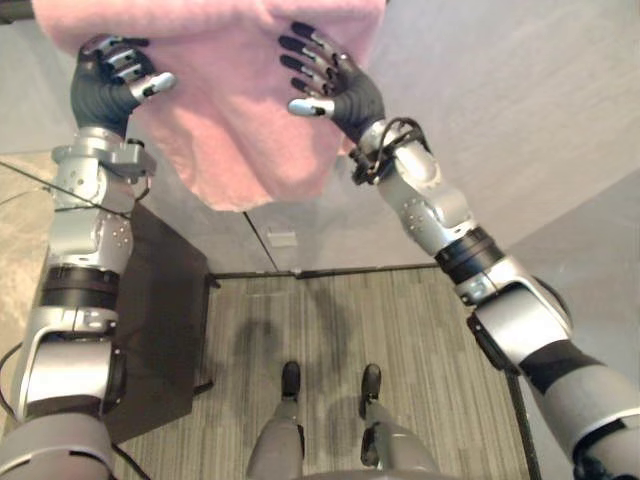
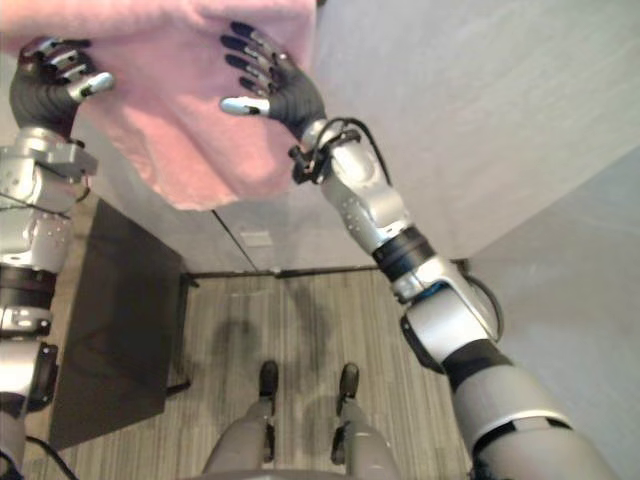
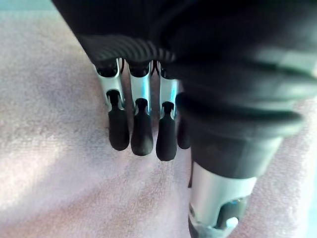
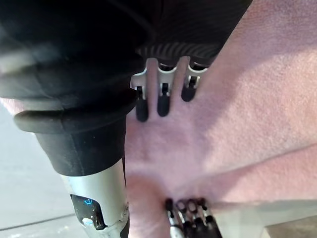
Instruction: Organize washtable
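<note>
Pink cloth up front: one towel [image 1: 235,140], with two hands on it. It is hanging in front of a pale grey wall [image 1: 500,120], above a grey striped carpet [image 1: 420,340], with one dark panel [image 1: 160,320] standing at the robot's left. The left hand [image 1: 105,85] is open against the towel, not gripping it. The right hand [image 1: 345,90] is lying against the towel, fingers nearly straight and spread, pinching nothing.

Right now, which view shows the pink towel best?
The left eye view: the pink towel hangs there with its lower edge in sight, between the left hand and right hand. The right eye view crops its left side. Both wrist views show close cloth past the fingers.
</note>
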